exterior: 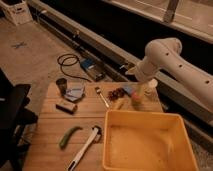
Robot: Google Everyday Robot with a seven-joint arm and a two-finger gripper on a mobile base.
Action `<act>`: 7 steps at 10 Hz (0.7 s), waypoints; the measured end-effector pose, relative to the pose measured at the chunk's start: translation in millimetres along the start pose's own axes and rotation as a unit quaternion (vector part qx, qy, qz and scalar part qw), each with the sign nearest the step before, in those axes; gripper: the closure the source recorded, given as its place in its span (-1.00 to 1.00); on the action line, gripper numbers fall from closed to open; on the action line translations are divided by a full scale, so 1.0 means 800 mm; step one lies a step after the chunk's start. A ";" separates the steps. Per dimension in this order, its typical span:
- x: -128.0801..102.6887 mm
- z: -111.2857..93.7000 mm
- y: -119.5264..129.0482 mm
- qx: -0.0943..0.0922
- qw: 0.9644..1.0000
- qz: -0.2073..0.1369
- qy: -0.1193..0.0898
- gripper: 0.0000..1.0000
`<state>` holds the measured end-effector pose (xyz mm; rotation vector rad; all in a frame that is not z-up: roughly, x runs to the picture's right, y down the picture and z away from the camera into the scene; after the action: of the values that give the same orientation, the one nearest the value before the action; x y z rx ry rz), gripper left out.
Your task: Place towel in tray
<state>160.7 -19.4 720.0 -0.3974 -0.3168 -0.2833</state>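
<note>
Towel (pixel 75 93) lies flat and rumpled on the wooden worktop (pixel 50 127). Its long axis runs roughly across the view, and it sits just beside the dark cup (pixel 61 85), well apart from the jaws on the picture's left. Tray (pixel 112 145) stands below the jaws, nearer the camera. The white arm (pixel 167 57) reaches in from the right, bent downward. The gripper (pixel 140 79) hangs above the worktop's far edge. Jaw state: open.

Desk (pixel 50 125): bare slatted wood, matt. Tray (pixel 145 114): smooth yellow plastic, slight sheen. Towel (pixel 75 92): soft rumpled cloth, matt. Arm (pixel 170 57): glossy white plastic shell, with the gripper (pixel 143 82) at its end above the desk's far edge.
</note>
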 end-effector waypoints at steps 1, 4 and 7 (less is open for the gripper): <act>-0.002 0.000 -0.001 0.000 1.000 -0.001 -0.001 -0.60; 0.000 0.000 0.000 0.000 1.000 0.000 0.003 -0.60; -0.018 -0.005 -0.029 0.025 1.000 -0.018 -0.001 -0.60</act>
<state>140.7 -38.8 718.9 -0.3427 -0.3318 -0.3103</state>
